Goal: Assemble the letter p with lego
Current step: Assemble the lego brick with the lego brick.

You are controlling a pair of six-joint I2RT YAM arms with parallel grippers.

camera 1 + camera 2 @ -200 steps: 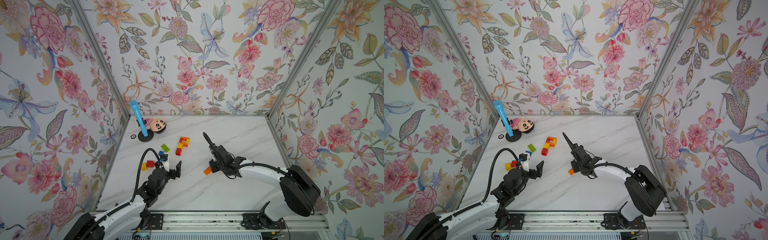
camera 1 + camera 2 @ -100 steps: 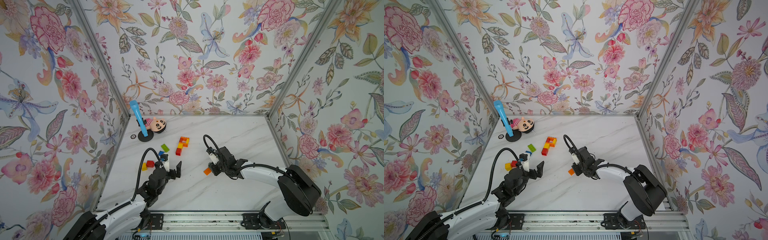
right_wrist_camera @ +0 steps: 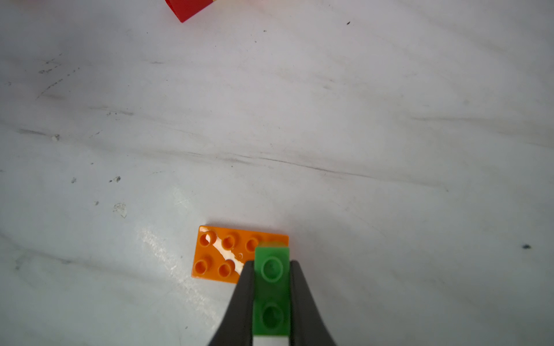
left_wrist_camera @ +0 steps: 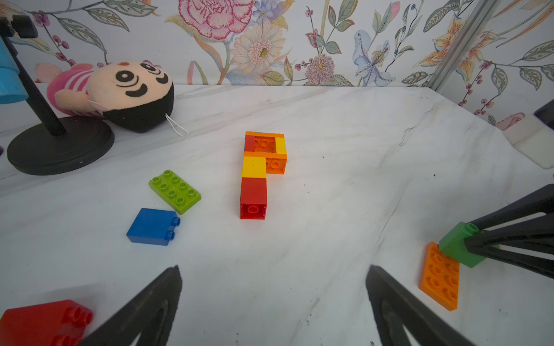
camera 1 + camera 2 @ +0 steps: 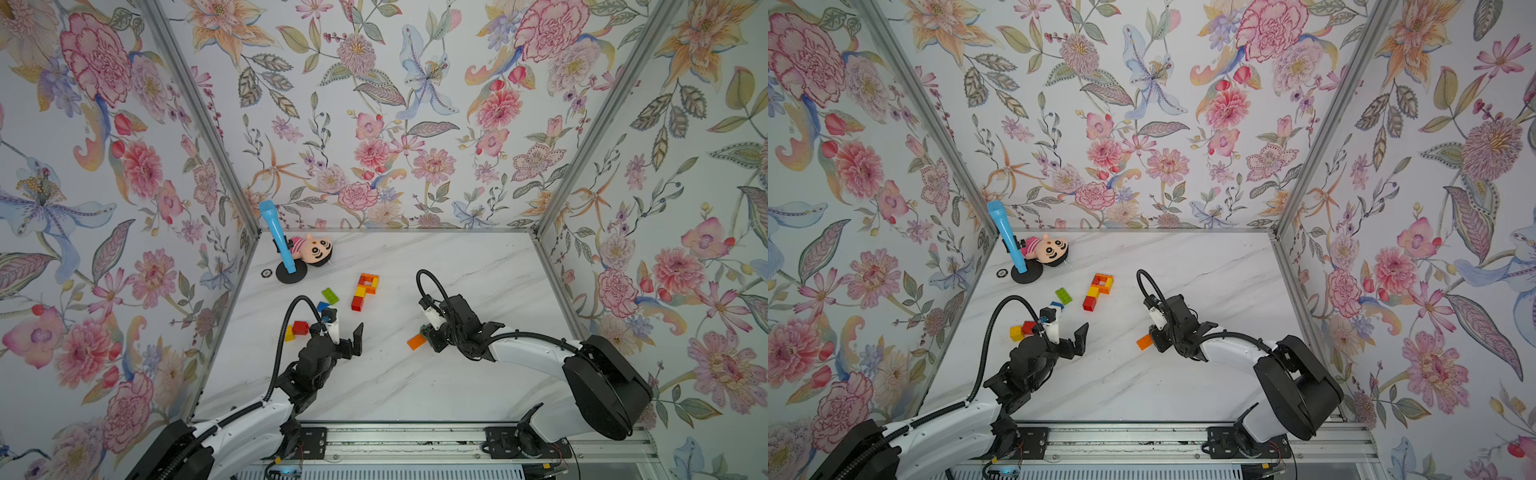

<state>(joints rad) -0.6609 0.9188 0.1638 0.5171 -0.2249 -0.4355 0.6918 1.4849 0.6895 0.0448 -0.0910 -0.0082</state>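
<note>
Over orange plate (image 3: 215, 254), green brick (image 3: 272, 269) between jaws

Bare table (image 5: 478, 266) right of the brick letter (image 5: 365, 290): open passage. Front middle open too, save an orange plate (image 5: 415, 342). Left side cluttered: lime brick (image 5: 330, 296), blue brick (image 4: 151, 226), red brick (image 5: 300, 327). Back-left corner blocked by microphone stand (image 5: 282, 249), doll (image 5: 316, 249).

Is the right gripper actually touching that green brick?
Touching. The right wrist view shows the right gripper shut on the green brick, a finger pressed against each side.
</note>
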